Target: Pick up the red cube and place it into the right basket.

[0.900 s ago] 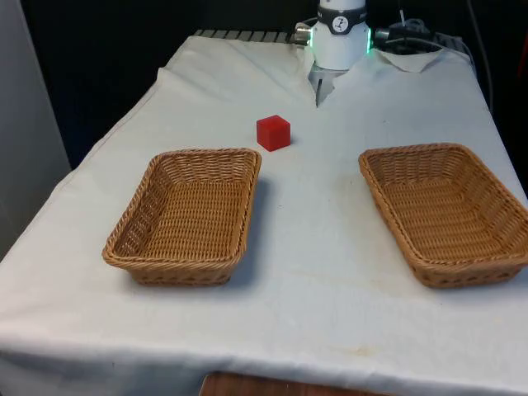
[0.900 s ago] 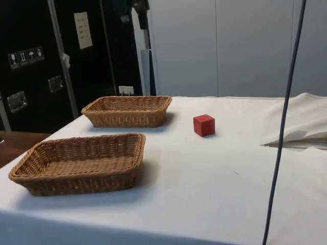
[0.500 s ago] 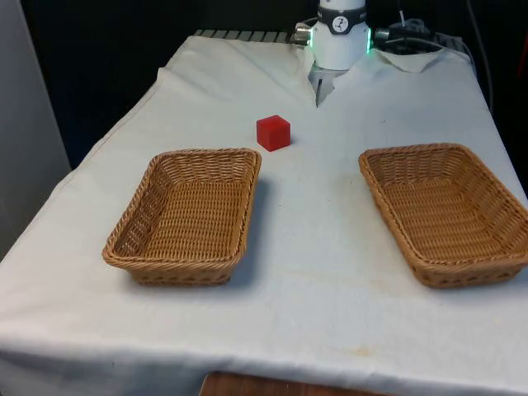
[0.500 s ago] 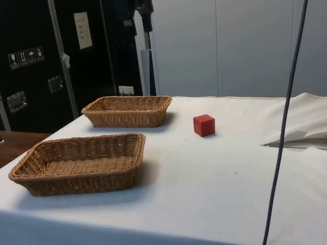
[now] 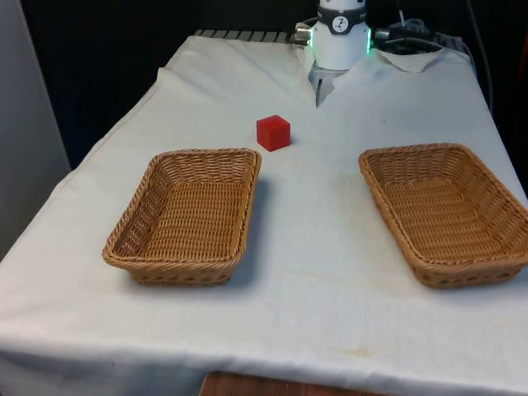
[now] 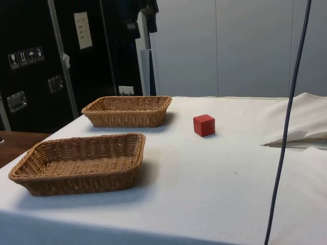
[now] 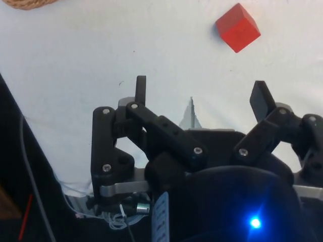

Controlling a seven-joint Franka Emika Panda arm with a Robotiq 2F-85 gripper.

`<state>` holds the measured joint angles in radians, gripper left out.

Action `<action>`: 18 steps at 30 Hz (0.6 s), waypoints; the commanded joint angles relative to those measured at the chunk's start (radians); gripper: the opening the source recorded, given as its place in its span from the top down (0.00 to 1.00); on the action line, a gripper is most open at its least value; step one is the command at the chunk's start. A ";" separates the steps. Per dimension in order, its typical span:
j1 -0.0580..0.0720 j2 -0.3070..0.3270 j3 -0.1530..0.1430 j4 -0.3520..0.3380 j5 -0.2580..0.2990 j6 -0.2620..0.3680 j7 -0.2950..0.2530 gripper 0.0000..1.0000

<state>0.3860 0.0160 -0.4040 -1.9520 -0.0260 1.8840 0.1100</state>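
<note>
Near the front of the bench (image 5: pixel 313 272), two wicker baskets sit well apart: one basket (image 5: pixel 186 216) on the front view's left, the other basket (image 5: pixel 445 213) on its right. Farther back, the red cube (image 5: pixel 273 132) rests on the white cloth, just beyond the left basket's far corner. The hand (image 7: pixel 202 101) hangs above the cloth, fingers wide apart, holding nothing.

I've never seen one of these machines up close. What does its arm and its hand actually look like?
The arm's base is smooth, rounded and white, with a black band and a green glow at its sides. The gripper is black: two flat, narrow fingers on jointed linkage bars studded with silver bolt heads, over a bulky dark body. Thin cables trail beside it.
</note>
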 commanded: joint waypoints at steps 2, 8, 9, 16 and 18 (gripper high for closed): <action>0.002 -0.013 0.002 -0.016 -0.019 0.019 0.025 0.00; 0.000 -0.012 0.003 -0.021 -0.027 0.012 0.046 0.00; 0.001 -0.023 0.004 -0.035 -0.043 0.029 0.065 0.00; 0.000 -0.027 0.007 -0.046 -0.054 0.026 0.092 0.00; 0.002 -0.042 0.009 -0.061 -0.070 0.045 0.113 0.00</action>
<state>0.3860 -0.0170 -0.3960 -2.0030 -0.0850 1.9130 0.2120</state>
